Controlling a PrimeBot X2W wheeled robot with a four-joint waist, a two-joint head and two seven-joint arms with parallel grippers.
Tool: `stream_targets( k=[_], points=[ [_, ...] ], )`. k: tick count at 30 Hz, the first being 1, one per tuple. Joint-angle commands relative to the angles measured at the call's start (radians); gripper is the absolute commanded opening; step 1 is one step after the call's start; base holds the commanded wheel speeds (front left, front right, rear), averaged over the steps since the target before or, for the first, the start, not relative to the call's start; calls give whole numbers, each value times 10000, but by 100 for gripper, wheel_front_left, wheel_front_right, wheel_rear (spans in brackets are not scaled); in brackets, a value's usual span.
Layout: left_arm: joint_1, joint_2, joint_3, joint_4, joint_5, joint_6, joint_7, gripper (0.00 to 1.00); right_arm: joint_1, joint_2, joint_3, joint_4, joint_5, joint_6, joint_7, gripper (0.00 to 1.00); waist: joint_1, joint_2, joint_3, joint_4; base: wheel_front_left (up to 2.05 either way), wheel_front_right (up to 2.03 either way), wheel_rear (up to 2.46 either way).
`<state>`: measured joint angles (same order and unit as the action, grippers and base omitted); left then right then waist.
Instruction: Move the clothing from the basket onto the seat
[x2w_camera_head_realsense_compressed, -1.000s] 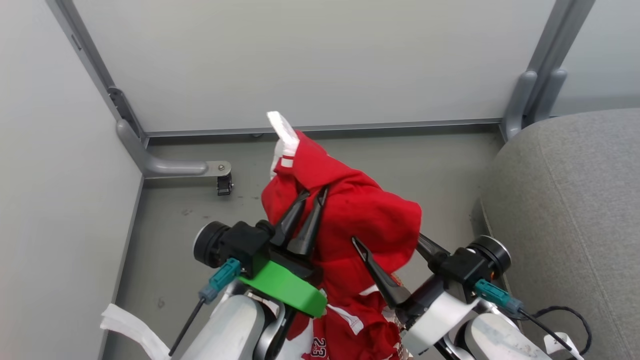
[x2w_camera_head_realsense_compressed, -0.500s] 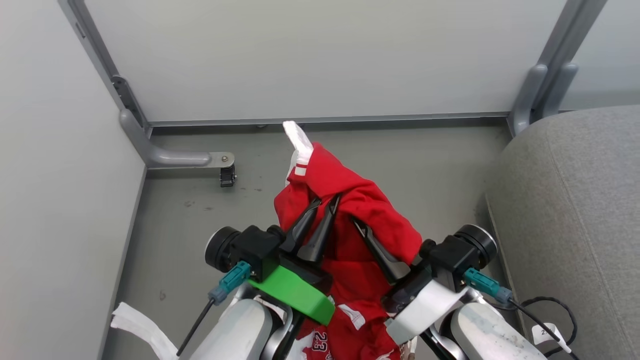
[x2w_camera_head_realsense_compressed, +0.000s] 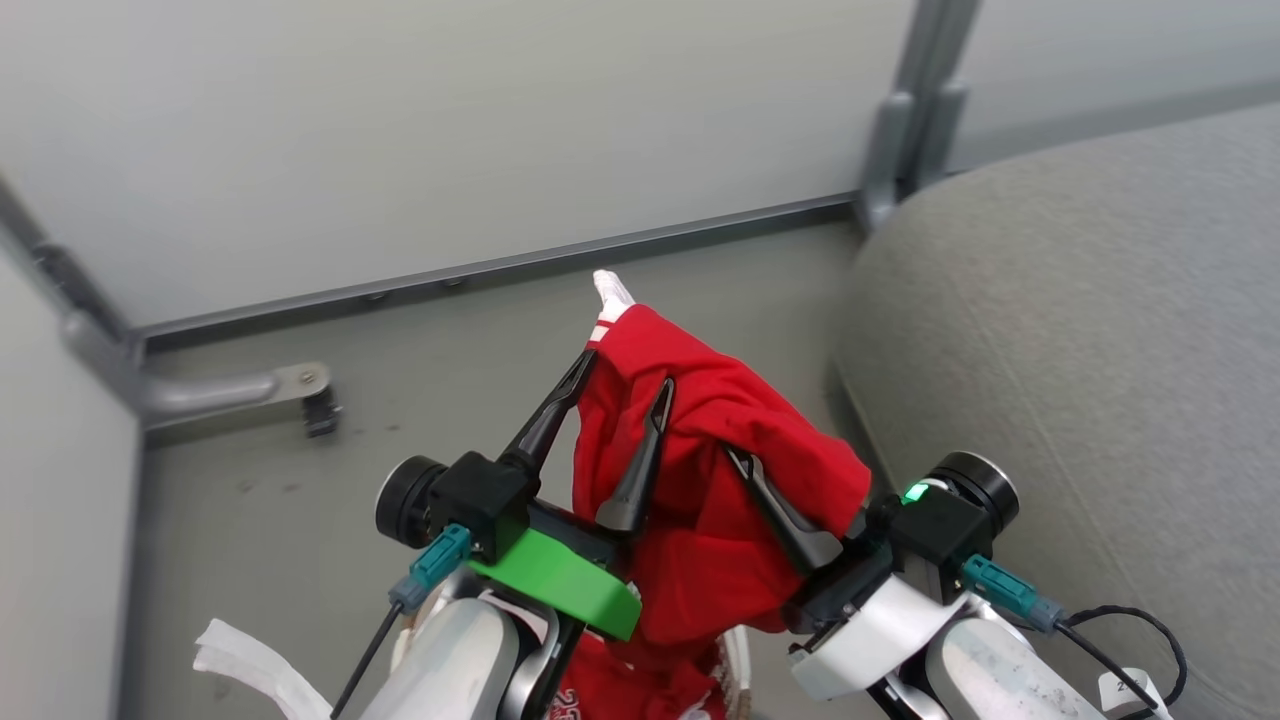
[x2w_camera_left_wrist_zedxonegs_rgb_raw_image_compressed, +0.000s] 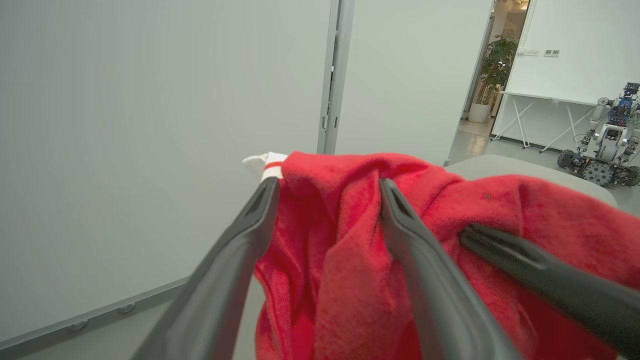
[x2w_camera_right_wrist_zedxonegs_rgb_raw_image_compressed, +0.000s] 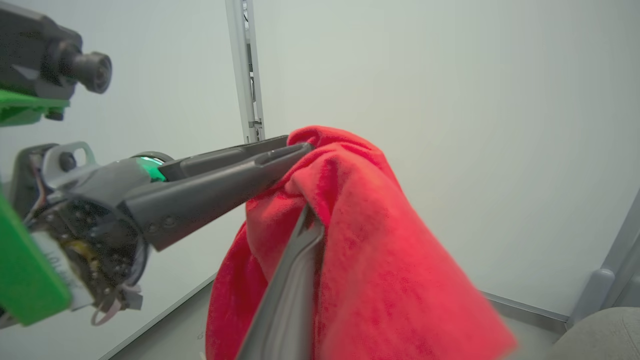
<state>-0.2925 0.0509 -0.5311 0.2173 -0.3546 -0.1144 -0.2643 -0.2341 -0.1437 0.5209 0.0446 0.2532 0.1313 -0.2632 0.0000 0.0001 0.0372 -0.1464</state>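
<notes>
Clothing (x2w_camera_head_realsense_compressed: 715, 480) lies between left gripper's open jaws and drapes over right gripper (x2w_camera_head_realsense_compressed: 775, 465).

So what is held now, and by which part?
The red garment, by its top fold: this lies inside the open left pincer and drapes over the right pincer, whose grip it hides.

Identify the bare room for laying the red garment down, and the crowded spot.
Bare: the large grey fabric seat cushion at right, and the grey floor between it and the wall rail. Crowded: the middle, where the soft red garment hangs on right gripper.
</notes>
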Motion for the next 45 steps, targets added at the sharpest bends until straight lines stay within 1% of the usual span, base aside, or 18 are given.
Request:
stream_targets(
  k=[1, 5, 8, 10, 14, 19, 23, 26, 29, 32, 39, 45],
  points=[
    [169, 7, 66, 43, 87, -54, -2, 100, 164, -67, -24, -137, -78, -12, -23, 0, 0, -1, 123, -1798, 0, 0, 0],
    [115, 10, 188, 98, 220, -76, -2, 100, 202, -101, -86, -328, -97, -10, -23, 0, 0, -1, 280, -2958, 0, 0, 0],
    [57, 15, 196, 114, 188, -98, -3, 100, 284, -120, -237, -461, -120, -12, -21, 0, 0, -1, 422, -3622, 0, 0, 0],
    [-170, 11, -15, 194, 105, -125, -2, 100, 445, -109, -612, -614, -207, -12, -21, 0, 0, -1, 595, -3743, 0, 0, 0],
    [-545, 24, -350, 338, 7, -170, -2, 100, 785, 115, -1340, -999, -384, -12, -21, 0, 0, -1, 823, -3874, 0, 0, 0],
    [-816, 25, -594, 533, -33, -163, -2, 100, 927, 252, -1931, -1308, -612, -12, -21, 0, 0, -1, 1078, -3967, 0, 0, 0],
    [-953, 110, -660, 682, 116, -168, -2, 100, 506, 291, -2482, -1243, -958, -12, -21, 0, 0, -1, 1524, -3981, 0, 0, 0],
    [-1047, 278, -661, 700, 290, -169, -2, 100, -89, 107, -2731, -940, -1137, -12, -21, 0, 0, -1, 1916, -3977, 0, 0, 0],
    [-1185, 432, -570, 594, 448, -170, -3, 100, -1041, -81, -3042, -526, -1176, -12, -21, 0, 0, -1, 2476, -3963, 0, 0, 0],
    [-1402, 524, -742, 565, 587, -171, -2, 100, -1884, -442, -3572, -108, -1286, -12, -21, 0, 0, -1, 3119, -3619, 0, 0, 0],
    [-2207, 948, -1071, 515, 693, -159, -3, 100, -3854, -1250, -4786, 998, -1572, -12, -21, 0, 0, -1, 4658, -2834, 0, 0, 0],
    [-3145, 1195, -1779, 340, 678, -160, 4, 100, -5243, -2096, -5673, 2376, -1777, -12, -21, 0, 0, -1, 5883, -2123, 0, 0, 0]
  ],
)
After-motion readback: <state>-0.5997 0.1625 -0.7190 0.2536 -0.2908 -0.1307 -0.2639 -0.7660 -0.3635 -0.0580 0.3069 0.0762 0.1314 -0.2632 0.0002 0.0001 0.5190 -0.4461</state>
